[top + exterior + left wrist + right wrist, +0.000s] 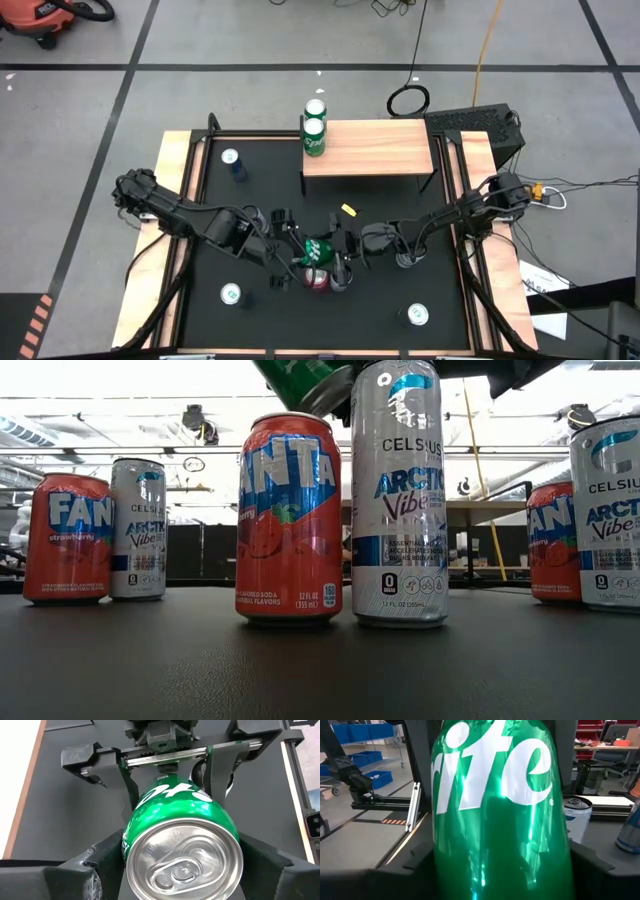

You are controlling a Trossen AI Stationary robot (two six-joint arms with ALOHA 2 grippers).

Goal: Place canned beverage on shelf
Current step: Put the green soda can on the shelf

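Two grippers meet on one green Sprite can (318, 250) at lower centre of the high view, so this reads as a mid-air handover between the arms; the can is off the mat and tilted, which the low view confirms, its green body (312, 382) showing at the top edge above the standing cans.

Left gripper (296, 250): in the left wrist view its fingers (97, 870) flank the can's top end (182, 855); closed on the can, by the look of it.

Right gripper (340, 248): same view shows it opposite, fingers either side of the far end of the can; the right wrist view is filled by the can body (495, 805) between its dark fingers (600, 870); jaws part open and around the can, but whether they clamp it or only bracket it cannot be told.

Judgement on the next move: one gripper must take a firm hold before the other lets go; then the can needs turning upright and carrying to the shelf (370, 148) at upper centre of the high view; free plank lies right of the green can (314, 135) already at the shelf's left end.

A Fanta can (290, 518) and a Celsius can (400, 495) stand just below the handover; a drop could knock them.
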